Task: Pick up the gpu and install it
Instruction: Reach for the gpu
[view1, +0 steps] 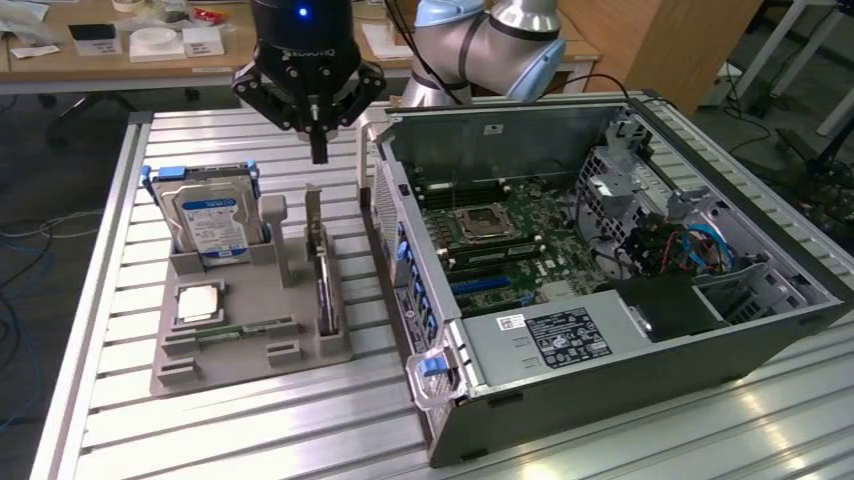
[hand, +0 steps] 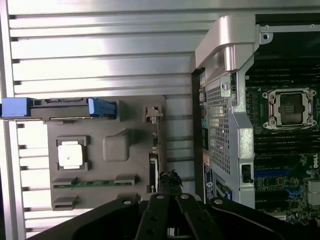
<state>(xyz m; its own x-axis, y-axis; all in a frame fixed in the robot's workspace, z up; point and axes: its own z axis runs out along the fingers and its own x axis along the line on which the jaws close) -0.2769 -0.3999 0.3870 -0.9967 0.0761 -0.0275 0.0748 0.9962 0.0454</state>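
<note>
gripper closed above the gpu – pick not yet made

on the exterior view's clock face the gripper (view1: 318, 150) hangs with its fingers pressed together and nothing between them. the gpu (view1: 322, 272) stands on edge in the grey holder (view1: 254, 355) at the gripper's 6 o'clock, apart from it. the open computer case (view1: 747, 330) sits at the holder's 3 o'clock. so none of the task is done: the card is neither grasped nor lifted, and the install is all to do. the exterior view gives the gap between fingertips and card, and the hard drive (view1: 214, 222) at the gpu's 10 o'clock – the wrist view looks down along the card's thin edge, with the fingertips just beside that line
</note>
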